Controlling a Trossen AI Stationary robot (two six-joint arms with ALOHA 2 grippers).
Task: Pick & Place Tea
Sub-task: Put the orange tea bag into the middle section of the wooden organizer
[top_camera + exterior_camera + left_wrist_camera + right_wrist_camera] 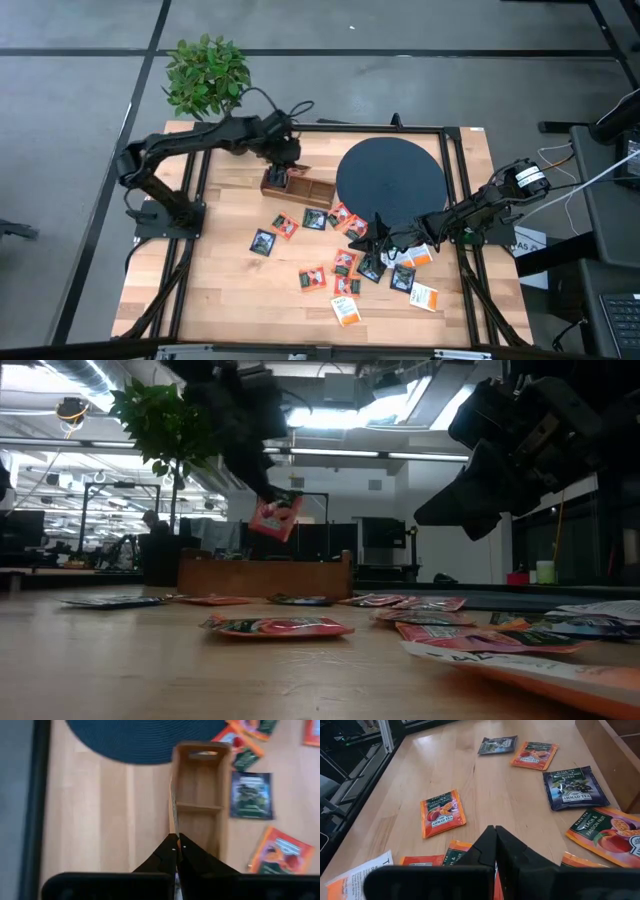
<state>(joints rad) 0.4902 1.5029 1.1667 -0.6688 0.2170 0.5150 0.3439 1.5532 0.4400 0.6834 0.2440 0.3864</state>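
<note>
Red-orange sachet (275, 518) pinched aloft above wooden tray, other tea sachets (345, 262) scattered flat across table

Pale wood table (220, 290), brown wooden tray (300, 187), black ribbed disc (390, 180). Sachets (345, 262) lie mixed: red-orange ones with peach pictures (442, 813), dark navy ones (575, 787), white with orange (424, 297). Green leafy plant (205, 75).

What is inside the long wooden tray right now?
The compartments of the wooden tray that show look bare. The left gripper holds a red-orange sachet edge-on above it and hides the nearest part.
</note>
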